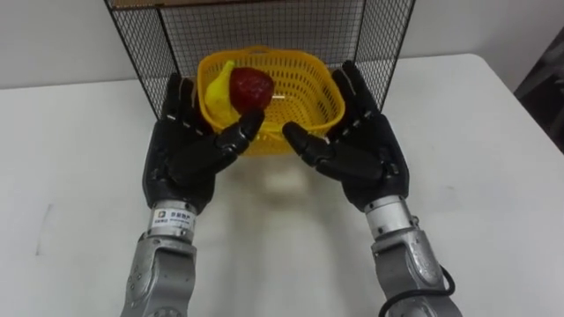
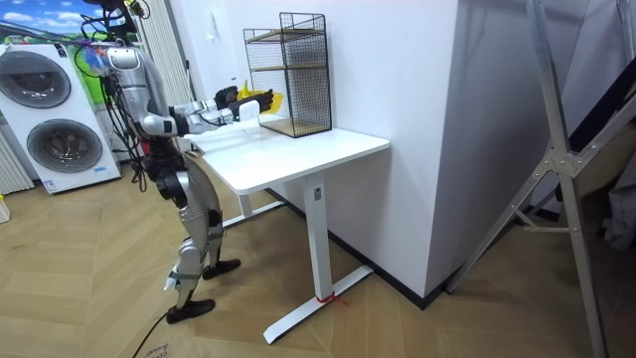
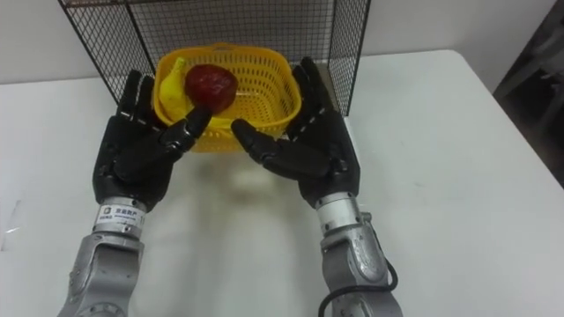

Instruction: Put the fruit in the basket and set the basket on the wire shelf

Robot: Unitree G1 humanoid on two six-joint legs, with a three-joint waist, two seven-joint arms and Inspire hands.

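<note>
White table [image 1: 493, 158] runs out from a plain wall, with 2 washers [image 2: 45, 109] behind the robot, which leans in from the table's end with both arms stretched forward. At the far edge stands the wire shelf [image 1: 264, 26], and the yellow basket [image 1: 308, 88] is at the mouth of its lower bay. It does not rest there but is carried. 2 fruits lie inside, a banana [image 1: 218, 88] against the left wall and a red fruit [image 1: 251, 88] beside it.

The left hand [image 1: 181, 154] and right hand [image 1: 366, 150] flank the basket with their palms turned toward each other. Their fingers [image 1: 174, 97] are straight and slightly spread along its sides. Both thumbs reach inward below the front rim, and nothing is pinched.

I'd judge the basket light, a thin plastic lattice that gives if squeezed hard and is smooth enough to slip between flat palms. The loose fruit would roll if it tips, the round red one first. The safest hold looks like both sides just under the rim, or fingers beneath the base, with the basket kept level.

No writing shows on the basket or shelf. A small label [image 1: 174, 217] sits on the left wrist, with print too small to read.
</note>
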